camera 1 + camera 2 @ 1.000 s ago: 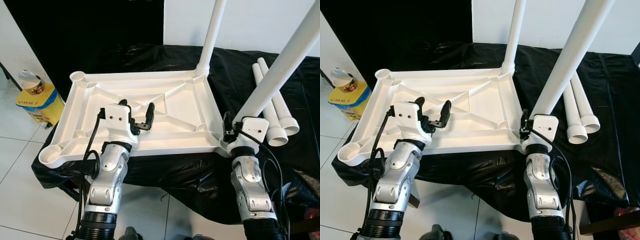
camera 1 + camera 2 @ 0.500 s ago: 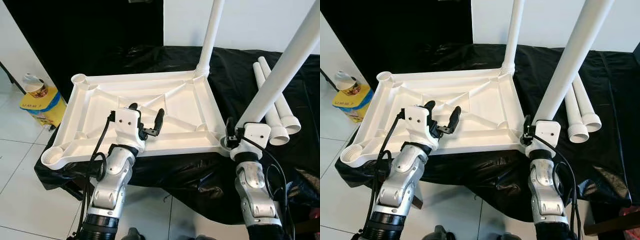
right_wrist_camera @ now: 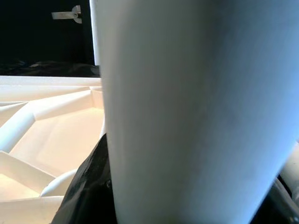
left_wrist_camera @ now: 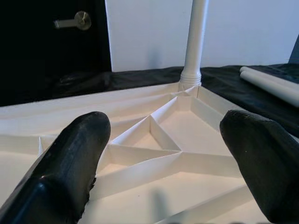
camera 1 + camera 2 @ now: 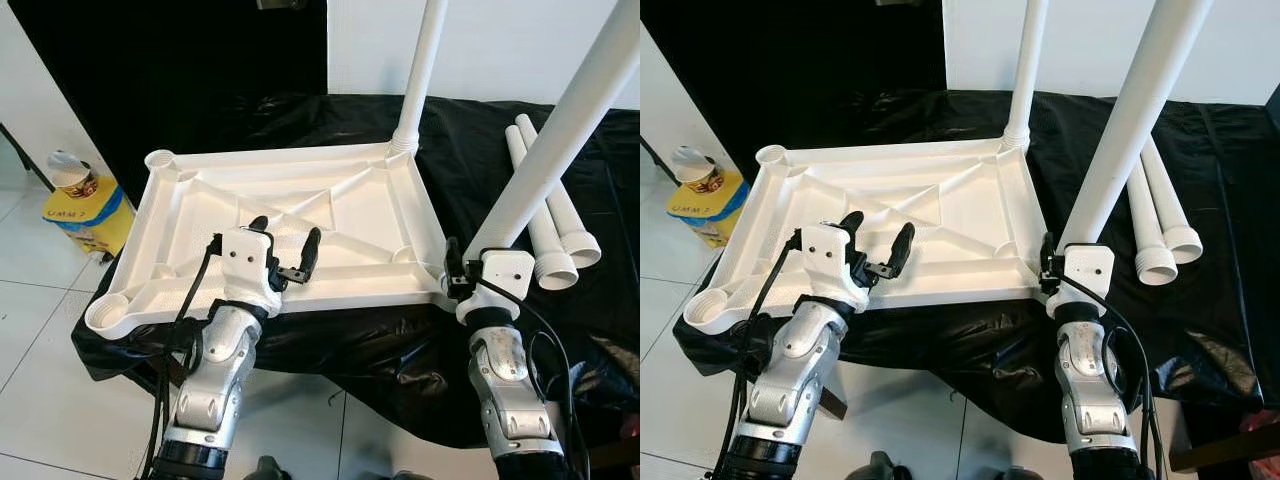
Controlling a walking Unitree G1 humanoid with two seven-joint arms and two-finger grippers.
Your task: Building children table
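Note:
The white tabletop (image 5: 200, 190) lies upside down on a black cloth. One white leg (image 5: 422, 70) stands fitted in its far right corner. A second leg (image 5: 560, 130) leans up from the near right corner, with my right gripper (image 5: 465, 268) shut on its lower end; in the right wrist view that leg (image 3: 187, 112) sits between the black fingers. My left gripper (image 5: 285, 240) hovers open over the ribs near the front edge, holding nothing; its fingers (image 4: 70, 163) frame the ribs. Round sockets at the far left (image 5: 158, 158) and near left (image 5: 103, 312) corners stand open.
Two loose white legs (image 5: 550, 220) lie side by side on the black cloth (image 5: 380, 350) to the right. On the tiled floor at left sits a yellow box (image 5: 85, 212) with a paper cup (image 5: 70, 172) on it. A white wall rises behind.
My left gripper has shifted a little to the right and nearer the front edge, still open. The right gripper keeps its hold, and the leg stands slightly more upright.

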